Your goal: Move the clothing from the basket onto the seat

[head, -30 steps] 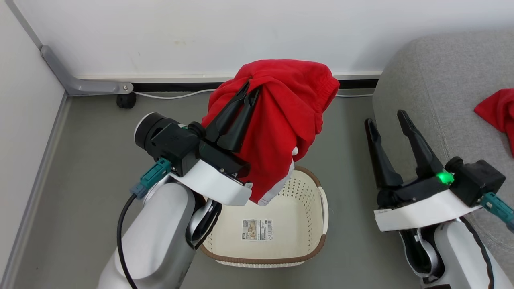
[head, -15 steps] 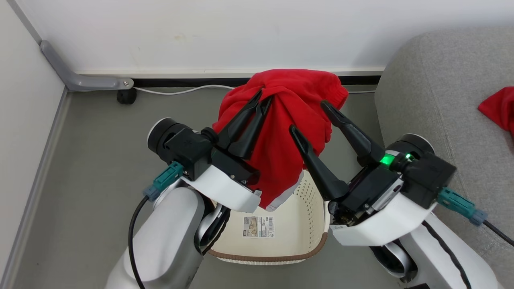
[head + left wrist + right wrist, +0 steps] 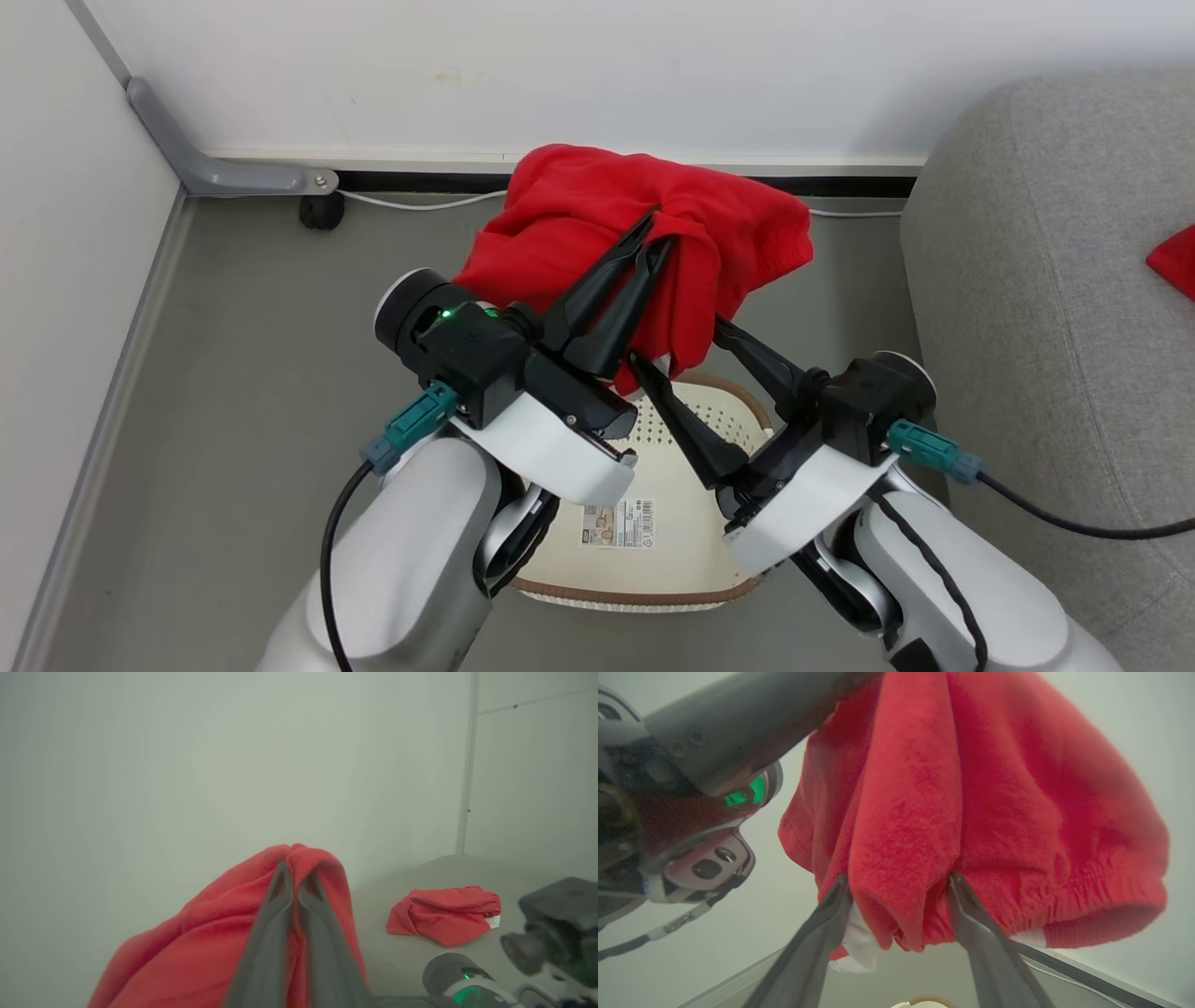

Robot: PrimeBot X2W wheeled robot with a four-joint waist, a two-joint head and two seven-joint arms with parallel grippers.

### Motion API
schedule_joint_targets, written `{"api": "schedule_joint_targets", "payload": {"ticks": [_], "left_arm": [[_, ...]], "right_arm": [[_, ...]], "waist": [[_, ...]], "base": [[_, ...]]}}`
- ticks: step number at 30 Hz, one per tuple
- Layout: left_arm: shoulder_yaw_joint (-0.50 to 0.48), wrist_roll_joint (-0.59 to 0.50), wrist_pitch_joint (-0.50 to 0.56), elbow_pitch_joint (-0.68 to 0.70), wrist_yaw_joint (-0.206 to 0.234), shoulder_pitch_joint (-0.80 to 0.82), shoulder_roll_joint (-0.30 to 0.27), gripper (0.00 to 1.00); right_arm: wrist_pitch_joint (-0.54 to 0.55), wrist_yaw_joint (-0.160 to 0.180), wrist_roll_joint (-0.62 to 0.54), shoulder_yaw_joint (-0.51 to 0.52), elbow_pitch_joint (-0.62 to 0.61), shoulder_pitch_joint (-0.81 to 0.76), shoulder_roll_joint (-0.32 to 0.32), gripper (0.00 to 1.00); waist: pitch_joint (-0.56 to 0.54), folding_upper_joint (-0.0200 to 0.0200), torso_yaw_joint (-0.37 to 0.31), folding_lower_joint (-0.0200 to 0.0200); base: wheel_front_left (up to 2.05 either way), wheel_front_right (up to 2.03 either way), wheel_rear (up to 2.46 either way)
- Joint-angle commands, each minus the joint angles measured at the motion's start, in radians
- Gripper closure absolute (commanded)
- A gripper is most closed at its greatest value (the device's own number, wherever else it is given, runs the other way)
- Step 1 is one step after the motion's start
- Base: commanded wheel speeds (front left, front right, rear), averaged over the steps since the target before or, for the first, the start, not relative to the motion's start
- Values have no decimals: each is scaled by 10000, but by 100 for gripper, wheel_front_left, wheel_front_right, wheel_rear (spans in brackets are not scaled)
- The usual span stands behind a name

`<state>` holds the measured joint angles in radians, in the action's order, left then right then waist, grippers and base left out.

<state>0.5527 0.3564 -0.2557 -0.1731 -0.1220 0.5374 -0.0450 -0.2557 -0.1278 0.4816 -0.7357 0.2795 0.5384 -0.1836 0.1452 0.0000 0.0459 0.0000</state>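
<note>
Left gripper [image 3: 656, 233]: fingers closed together, pinching a fold of the clothing [image 3: 579, 201], which is held up at frame centre above the basket [image 3: 644, 590]. Right gripper [image 3: 899, 879]: fingers apart, straddling the garment's hanging lower fold; contact looks likely but is unclear. Second red garment [image 3: 444, 914]: lying on the seat [image 3: 1027, 280], at the right edge. Grey floor [image 3: 233, 373]; white wall [image 3: 560, 65] along the top.
</note>
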Motion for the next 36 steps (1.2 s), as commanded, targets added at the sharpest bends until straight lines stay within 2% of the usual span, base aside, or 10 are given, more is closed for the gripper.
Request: {"api": "schedule_joint_targets", "payload": {"ticks": [1,9,10,11,12,21,22,23,24,36], "left_arm": [[-285,88,-59,336,76,441,-70,100],[-211,157,-60,286,91,389,-62,100],[-213,165,-60,277,92,382,-61,100],[-214,172,-60,270,94,374,-60,100],[-214,178,-60,262,95,365,-60,100],[-256,231,-60,125,117,228,-56,100],[-275,223,-60,123,119,193,-56,78],[-281,204,-60,114,119,155,-55,34],[-276,215,-60,87,115,110,-55,0],[-452,-5,-60,-306,43,-95,-55,0]], "right_arm": [[-61,-29,66,-63,-146,319,185,0],[-61,-29,-93,190,-190,566,510,0],[-61,-29,-98,138,-130,555,515,10],[-61,-29,-107,78,-46,548,513,52],[-61,-29,-109,49,2,549,519,100],[-61,-29,-97,287,-177,410,528,100],[-61,-29,-115,331,-236,374,522,100],[-61,-29,-131,369,-291,340,511,100],[-61,-29,-142,394,-335,308,499,100],[-61,-29,-361,1544,-1147,-209,409,100]], "waist": [[20,0,17,0],[95,0,82,0],[94,0,82,0],[91,0,82,0],[85,0,81,0],[65,0,13,0],[60,0,-3,0],[57,0,-17,0],[53,0,-31,0],[206,0,-425,0]], "base": [[0,0,0],[0,0,0],[0,0,0],[0,0,0],[0,0,0],[0,0,0],[0,0,0],[0,0,0],[0,0,0],[0,0,0]]}}
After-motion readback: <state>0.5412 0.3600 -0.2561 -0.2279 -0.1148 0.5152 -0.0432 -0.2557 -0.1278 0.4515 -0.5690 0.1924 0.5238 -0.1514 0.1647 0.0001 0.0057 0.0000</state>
